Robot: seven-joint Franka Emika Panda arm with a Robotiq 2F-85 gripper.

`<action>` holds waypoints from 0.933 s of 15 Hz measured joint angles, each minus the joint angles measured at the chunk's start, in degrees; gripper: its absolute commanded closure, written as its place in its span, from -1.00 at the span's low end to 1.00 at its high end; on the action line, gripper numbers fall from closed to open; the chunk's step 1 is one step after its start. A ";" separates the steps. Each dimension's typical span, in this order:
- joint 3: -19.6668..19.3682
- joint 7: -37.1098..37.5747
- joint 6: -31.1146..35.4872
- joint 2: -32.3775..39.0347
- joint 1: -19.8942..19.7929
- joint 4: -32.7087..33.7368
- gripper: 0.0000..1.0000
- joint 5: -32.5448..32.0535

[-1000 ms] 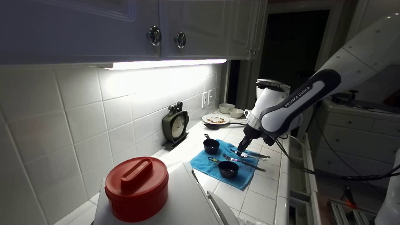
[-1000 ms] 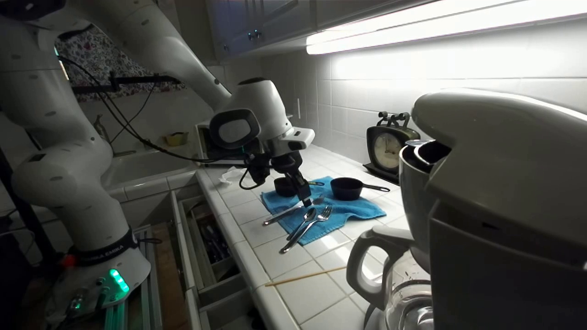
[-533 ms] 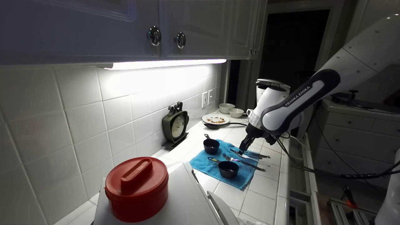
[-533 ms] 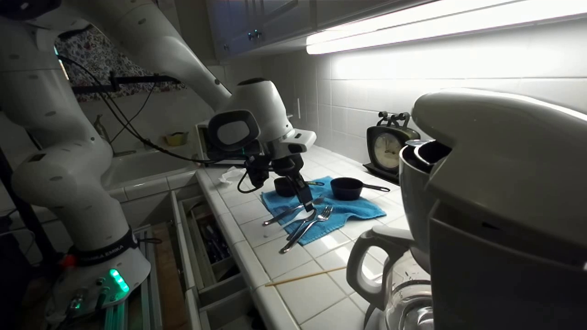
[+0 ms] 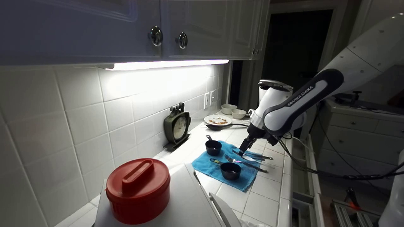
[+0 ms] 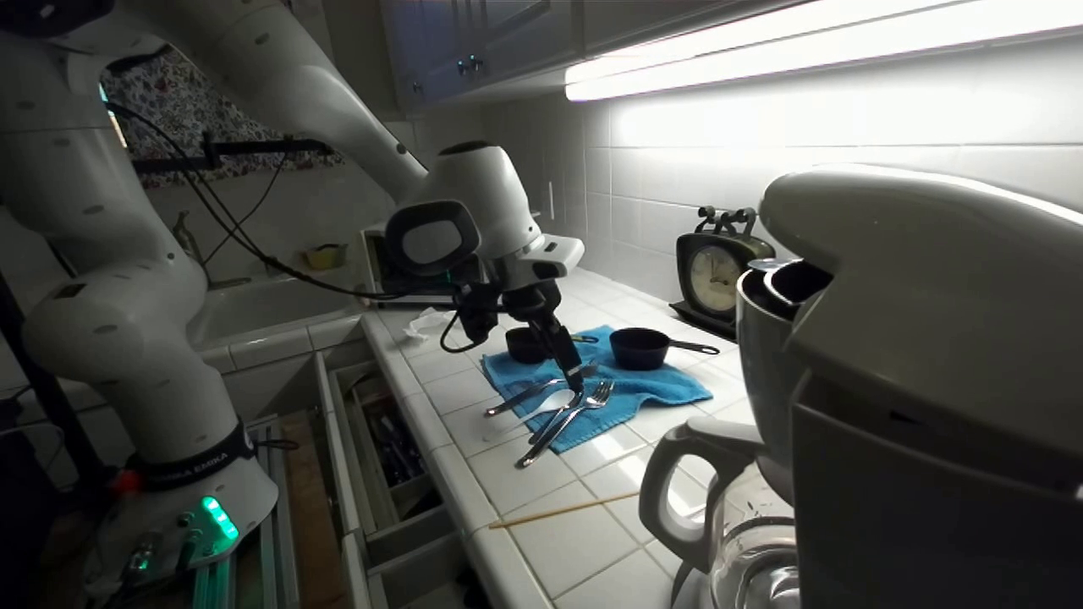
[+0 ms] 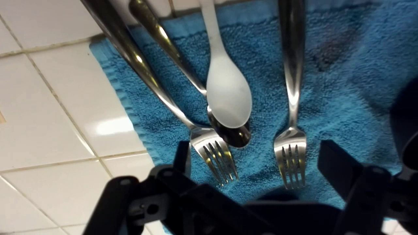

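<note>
Jaws spread, empty. White spoon (image 7: 229, 94) just beyond them, atop metal spoon (image 7: 230, 137); forks (image 7: 291, 140) below gap. Seemingly release step; next calls for clean straight lift.

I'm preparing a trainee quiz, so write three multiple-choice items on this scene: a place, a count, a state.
1. Where is the white spoon?
A) in a black pan
B) partly over the metal spoon
C) on the plate

2. How many forks are on the blue towel?
A) two
B) three
C) five

3. The gripper is:
A) shut, empty
B) shut on a fork
C) open

Key, from the wrist view:
1 B: its bowl covers part of that spoon.
2 A: two sets of tines show.
3 C: its jaws stand wide apart, clamping nothing.
</note>
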 measured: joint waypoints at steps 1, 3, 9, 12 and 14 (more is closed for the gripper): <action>0.05 0.03 0.00 0.00 0.35 0.10 -1.00 0.10; 0.13 -0.03 0.03 0.01 0.85 0.43 -1.00 0.29; 0.53 -4.83 0.26 1.53 2.47 2.82 -0.98 6.96; 0.81 -7.57 0.30 3.73 2.99 4.81 -1.00 10.31; 0.80 -7.13 0.29 5.63 2.94 6.40 -1.00 10.78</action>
